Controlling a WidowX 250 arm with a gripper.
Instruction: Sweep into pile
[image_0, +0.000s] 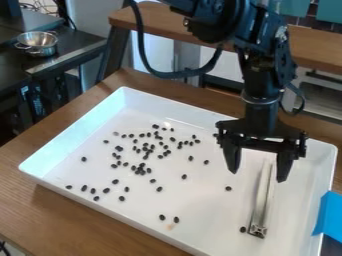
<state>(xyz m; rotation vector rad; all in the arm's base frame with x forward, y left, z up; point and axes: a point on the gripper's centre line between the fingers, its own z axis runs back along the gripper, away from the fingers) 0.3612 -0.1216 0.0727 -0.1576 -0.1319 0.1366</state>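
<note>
The gripper (257, 175) hangs over the white tray (73, 137) on the bench (67, 215), its 2 fingers spread wide and holding nothing. Below it lies the sweeping tool (262, 200), a long, narrow strip with its upper end near the fingertips and its metal end pointing away from them, down the view. The dark beans (142, 167) lie scattered, mostly off to the gripper's side toward the view's left, with 1 just beside the tool's metal end.

The tool looks light and stiff, and its smooth sides could be slippery. A grip across its narrow width, partway along the strip, should resist twisting better than a pinch at the tip. The beans look hard and light, likely to roll if pushed fast, so a slow, low sweep suits them.
</note>
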